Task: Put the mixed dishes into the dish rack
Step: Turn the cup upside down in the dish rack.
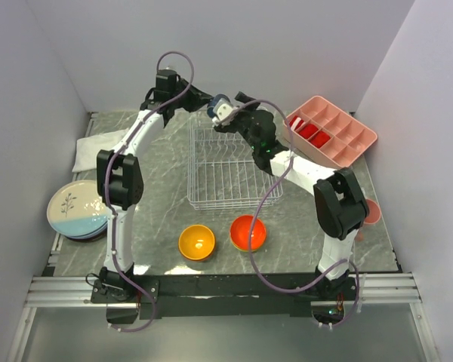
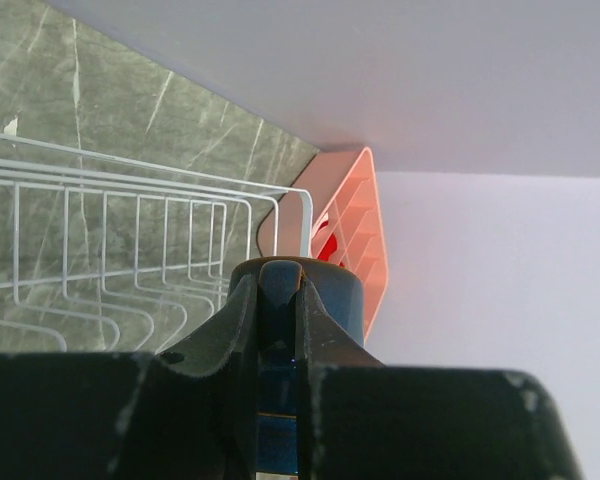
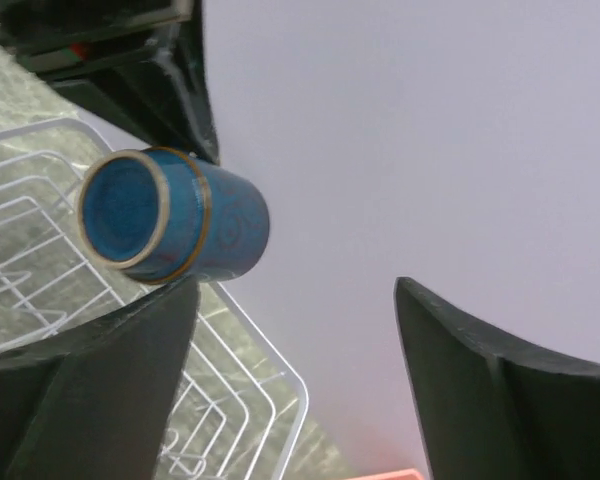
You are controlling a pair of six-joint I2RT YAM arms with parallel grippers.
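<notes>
My left gripper (image 1: 211, 105) is shut on a navy cup (image 1: 221, 110) and holds it on its side above the back edge of the white wire dish rack (image 1: 234, 172). In the left wrist view its fingers (image 2: 320, 330) pinch the cup's handle. My right gripper (image 1: 241, 113) is open and empty just right of the cup. In the right wrist view the cup (image 3: 205, 228) lies at the tip of its left finger (image 3: 130, 370), its mouth facing the camera. An orange-yellow bowl (image 1: 196, 242) and a red-orange bowl (image 1: 248, 232) sit in front of the rack.
A stack of plates (image 1: 76, 210), cream with a leaf sprig on top, lies at the left edge. A white folded cloth (image 1: 90, 151) lies behind it. A pink compartment tray (image 1: 334, 130) stands at the back right. A pink cup (image 1: 371, 212) shows beside the right arm.
</notes>
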